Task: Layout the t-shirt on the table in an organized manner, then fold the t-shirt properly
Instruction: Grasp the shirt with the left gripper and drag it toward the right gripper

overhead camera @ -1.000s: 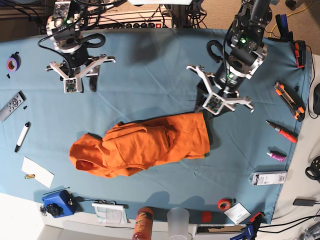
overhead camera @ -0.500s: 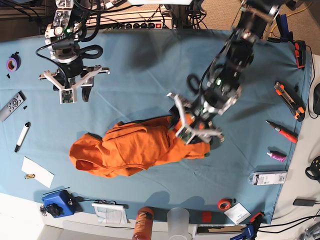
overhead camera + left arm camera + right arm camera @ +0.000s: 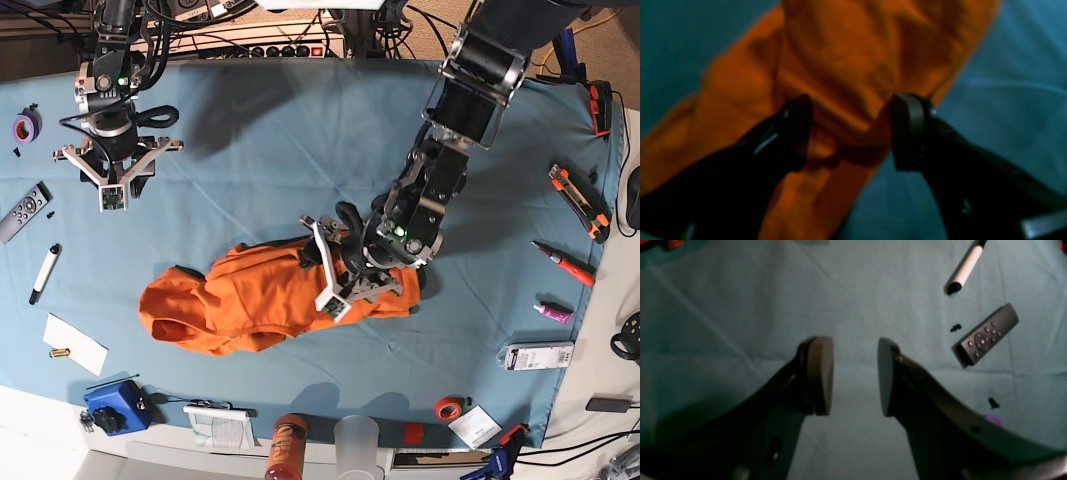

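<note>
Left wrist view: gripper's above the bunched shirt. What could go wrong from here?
1. The left gripper is part open above a thick fold of the t-shirt; closing on it may pinch several layers, so a pull drags the heap instead of spreading it.
2. The table cover lies just beside the shirt; it may get caught too.
3. The right gripper hangs open over bare cloth, far from the shirt, pinning nothing.

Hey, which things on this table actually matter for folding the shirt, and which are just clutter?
Part of the job:
orange t-shirt
teal table
left gripper, part open above the shirt
right gripper, open over bare cloth

Just lying about:
remote control
white marker
purple tape roll
utility knife
</note>
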You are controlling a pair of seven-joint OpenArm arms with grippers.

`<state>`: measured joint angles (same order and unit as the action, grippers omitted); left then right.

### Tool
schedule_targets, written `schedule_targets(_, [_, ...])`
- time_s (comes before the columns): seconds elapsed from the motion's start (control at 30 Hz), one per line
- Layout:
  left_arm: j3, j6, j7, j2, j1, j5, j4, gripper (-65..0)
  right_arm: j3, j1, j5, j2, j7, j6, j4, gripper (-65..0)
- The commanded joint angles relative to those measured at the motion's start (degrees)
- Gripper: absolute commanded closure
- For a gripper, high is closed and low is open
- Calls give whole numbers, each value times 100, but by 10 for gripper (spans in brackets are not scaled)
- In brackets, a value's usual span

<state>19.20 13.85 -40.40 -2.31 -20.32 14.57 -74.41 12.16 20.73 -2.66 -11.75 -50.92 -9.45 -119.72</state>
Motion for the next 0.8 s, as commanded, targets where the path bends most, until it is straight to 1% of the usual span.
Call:
schedule_targets(0.0, [-17,-28,142,72,-236,144,-2,-374,33,-76,7,-63,146,24,-92,-225])
schedule_targets(0.07, [-20,-46,142,72,-293,367,120,-373,31,-157,52,-61,144,22,-92,-225])
schedule_targets(0.1, [-20,-46,140,72,-304,455,127,-357,31,-188,55,-63,149,22,-92,-225])
schedule_targets(0.13, [-20,-42,142,74,-306,540,127,-325,31,-219,55,-61,155,22,-92,-225])
schedule_targets(0.2, [-20,-42,142,136,-304,678,127,-230,33,-260,48,-63,153,24,-92,-225])
schedule_targets(0.3, [-20,-24,138,334,-304,697,127,-43,33,-280,48,-63,166,22,-92,-225])
schedule_targets(0.33, [-20,-26,138,404,-304,697,127,0,33,-280,48,-63,173,24,-92,-225])
schedule_targets(0.43, [-20,-26,11,586,-306,695,98,0,33,-280,37,-63,190,22,-92,-225])
schedule_targets(0.5, [-24,-70,-310,693,-306,693,-28,0,33,-280,-2,-68,280,22,-92,-225])
schedule_targets(0.57, [-24,-247,-662,761,-304,693,-289,0,33,-282,-22,-107,448,20,-92,-225])
schedule_targets(0.6, [-24,-302,-791,774,-304,691,-457,0,33,-293,-20,-168,533,17,-92,-225])
schedule_targets(0.67, [-26,-413,-1010,767,-304,603,-883,0,33,-407,-42,-334,531,4,-92,-224])
schedule_targets(0.77, [-26,-590,-1425,767,-306,136,-1606,0,33,-619,-37,-640,459,-81,-92,-224])
